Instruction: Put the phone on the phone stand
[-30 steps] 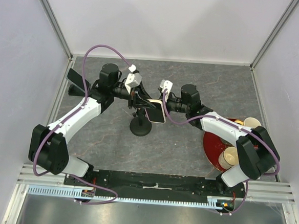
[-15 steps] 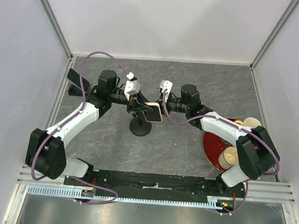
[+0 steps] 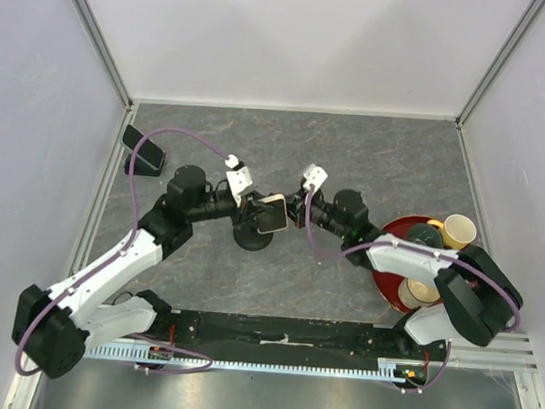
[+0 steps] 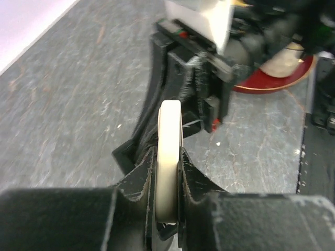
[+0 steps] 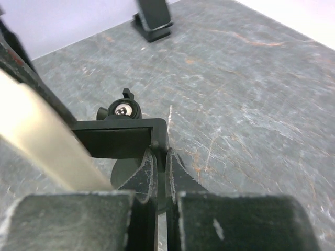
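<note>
A gray table top [image 3: 370, 150] with thin rusty streaks — like stone. Plain pale walls [image 3: 293, 37] stand on three sides, with silver metal posts [image 3: 95, 33] at the corners.

We are stretching both arms inward, forearms low, wrists facing each other almost tip to tip; our left gripper [image 4: 168, 157] is clamping the phone [image 4: 169, 128] edge-on, and our right gripper [image 5: 160, 157] is pinching the phone stand [image 5: 118, 139] by its black plate

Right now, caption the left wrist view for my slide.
Left claw grips the phone edge-on in front of the black phone stand, right arm and red plate beyond.
</note>
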Robot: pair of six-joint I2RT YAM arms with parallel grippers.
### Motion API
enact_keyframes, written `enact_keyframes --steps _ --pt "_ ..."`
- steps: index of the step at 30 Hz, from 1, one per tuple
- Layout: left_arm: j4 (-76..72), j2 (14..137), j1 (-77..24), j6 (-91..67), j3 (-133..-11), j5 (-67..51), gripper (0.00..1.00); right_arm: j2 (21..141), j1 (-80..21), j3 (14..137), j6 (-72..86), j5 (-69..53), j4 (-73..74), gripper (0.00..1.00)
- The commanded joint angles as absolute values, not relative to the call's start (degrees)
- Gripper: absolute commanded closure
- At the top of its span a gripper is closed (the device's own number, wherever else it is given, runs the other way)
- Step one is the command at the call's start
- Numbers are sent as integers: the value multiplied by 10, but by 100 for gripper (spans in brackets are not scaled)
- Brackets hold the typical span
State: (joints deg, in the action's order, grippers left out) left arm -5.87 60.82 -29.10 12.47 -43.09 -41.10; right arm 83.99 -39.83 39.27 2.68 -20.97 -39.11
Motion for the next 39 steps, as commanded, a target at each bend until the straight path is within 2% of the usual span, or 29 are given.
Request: enact_keyframes --steps 1,3,4,7,10,13,17,18,20,21,23,24,27,30,33,37,39 --pt "-38 561 -361 50 -432 97 98 775 -479 325 114 109 -515 100" --pt "-22 573 -415 30 -437 255 98 754 -516 305 111 184 -540 100" --pt "-7 583 -425 20 -452 296 98 750 -558 305 106 273 -540 100" --pt "40 628 -434 -35 -461 432 98 758 -611 309 56 351 -563 100" --pt "-29 646 -434 -46 -428 449 98 776 -647 313 42 370 -590 100" --pt "-13 691 -434 -76 -459 498 98 802 -695 330 12 406 -609 100" --pt "19 727 -438 -73 -489 481 98 816 -736 363 -22 420 -599 100" --pt "24 728 -438 -69 -489 468 98 810 -741 361 -25 394 -586 94" --pt "37 716 -439 -78 -479 461 98 772 -742 348 -18 387 -576 75" --pt "38 707 -438 -80 -473 452 98 750 -741 322 -24 395 -570 57" --pt "44 684 -439 -83 -459 438 98 656 -741 300 -32 424 -528 48" --pt "51 679 -439 -85 -456 432 98 623 -742 285 -35 437 -510 40" --pt "88 662 -437 -97 -460 427 98 530 -710 276 -37 499 -442 32" --pt "105 633 -433 -112 -459 403 98 490 -630 253 23 443 -404 28" --pt "148 619 -429 -131 -469 391 98 509 -553 260 86 327 -373 27" --pt "174 583 -397 -136 -471 390 98 597 -544 293 91 259 -366 27" --pt "172 560 -363 -115 -457 344 98 620 -544 304 95 228 -371 27"
